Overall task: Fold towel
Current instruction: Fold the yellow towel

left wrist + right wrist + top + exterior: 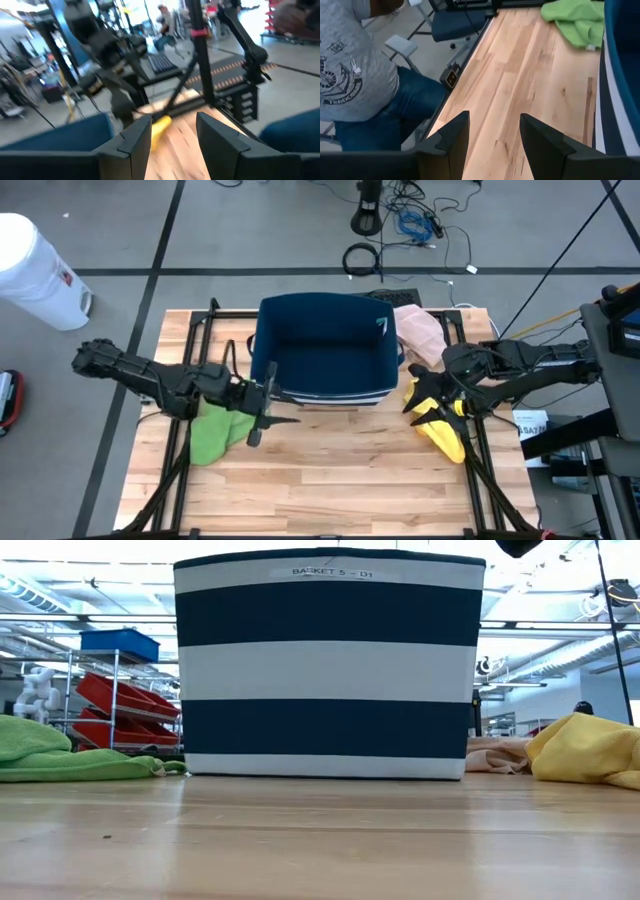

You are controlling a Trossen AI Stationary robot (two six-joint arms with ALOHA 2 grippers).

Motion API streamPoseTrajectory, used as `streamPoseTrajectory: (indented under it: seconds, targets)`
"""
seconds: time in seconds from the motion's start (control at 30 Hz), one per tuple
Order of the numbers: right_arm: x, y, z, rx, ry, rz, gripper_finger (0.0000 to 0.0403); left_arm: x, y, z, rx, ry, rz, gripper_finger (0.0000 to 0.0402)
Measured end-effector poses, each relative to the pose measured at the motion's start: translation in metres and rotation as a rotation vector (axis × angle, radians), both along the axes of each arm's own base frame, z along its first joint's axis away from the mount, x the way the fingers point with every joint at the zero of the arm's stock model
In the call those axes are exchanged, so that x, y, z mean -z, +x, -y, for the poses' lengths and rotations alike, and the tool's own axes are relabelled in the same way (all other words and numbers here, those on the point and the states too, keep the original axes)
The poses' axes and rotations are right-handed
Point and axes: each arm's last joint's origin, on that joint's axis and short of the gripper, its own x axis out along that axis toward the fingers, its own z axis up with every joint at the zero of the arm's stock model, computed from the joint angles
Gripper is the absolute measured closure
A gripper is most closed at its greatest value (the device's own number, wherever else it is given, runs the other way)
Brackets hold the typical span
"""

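A green towel (pixel 215 430) lies crumpled on the wooden desk (pixel 330 475), toward its left side, just beside the left front corner of a navy and white striped basket (pixel 325 350) that stands at the back middle of the desk. A yellow towel (pixel 442 425) lies bunched on the right side, near the basket's right front corner, and a pale pink cloth (pixel 420 330) sits behind it, against the basket's right wall. From table height the green towel (pixel 60 755) shows as a low heap left of the basket (pixel 328 665), and the yellow towel (pixel 585 750) and the pink cloth (pixel 497 753) lie to its right. The left gripper (pixel 275 408) hangs over the desk between the green towel and the basket's front wall, its jaws spread with nothing between them; its wrist view looks past the two dark fingers (pixel 135 145) across to the yellow towel (pixel 160 125). The right gripper (pixel 415 392) hangs over the yellow towel at the basket's right front corner, jaws likewise spread and empty; its wrist view looks along the bare boards to the green towel (pixel 575 20). A person in a grey shirt and jeans (pixel 360 80) sits beside the desk's front edge. A white bin (pixel 35 270) stands on the floor, off the desk's back left corner.
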Motion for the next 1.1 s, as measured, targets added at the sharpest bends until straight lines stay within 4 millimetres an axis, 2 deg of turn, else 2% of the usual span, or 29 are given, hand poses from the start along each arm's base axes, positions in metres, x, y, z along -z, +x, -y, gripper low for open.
streamPoseTrajectory:
  seconds: [0.5, 0.77, 1.1]
  targets:
    - [-0.001, 0.001, 0.001, 0.055, -0.012, 0.009, 0.0241, -0.02, 0.002, -0.016, -0.064, -0.021, 0.203, 0.0239]
    - [-0.003, 0.002, 0.001, 0.045, -0.022, 0.04, 0.0241, -0.027, 0.001, -0.018, -0.094, 0.069, 0.303, 0.0239]
    - [-0.004, 0.003, 0.001, 0.02, -0.05, 0.078, 0.0241, -0.028, 0.001, -0.021, -0.158, 0.102, 0.31, 0.0239]
